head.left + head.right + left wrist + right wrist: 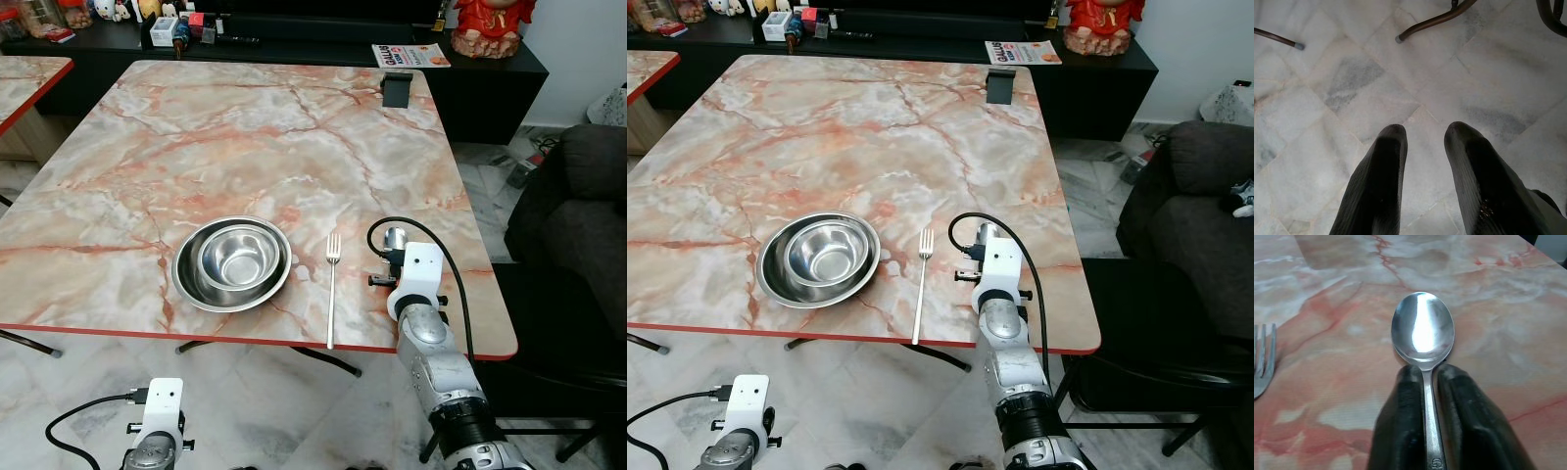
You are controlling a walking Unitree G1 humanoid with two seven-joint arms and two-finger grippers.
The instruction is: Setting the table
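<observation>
My right gripper (1424,374) is partly open around the shiny steel spoon's handle | bowl jutting past my fingertips, over the marble-patterned table (245,147) | silver fork (332,284) lying just beside, toward the nested steel bowls (233,261) | left gripper (1425,132) hanging parted over floor tiles.

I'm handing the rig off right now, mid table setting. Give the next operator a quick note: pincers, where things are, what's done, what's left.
Right pincer: partly open around the spoon's handle, over the table just right of the fork.
Left pincer: open, idle, low over the floor.
Done: two nested steel bowls sit near the front edge, the fork lying to their right.
Left: leave the spoon to the right of the fork, open wider, withdraw.
</observation>
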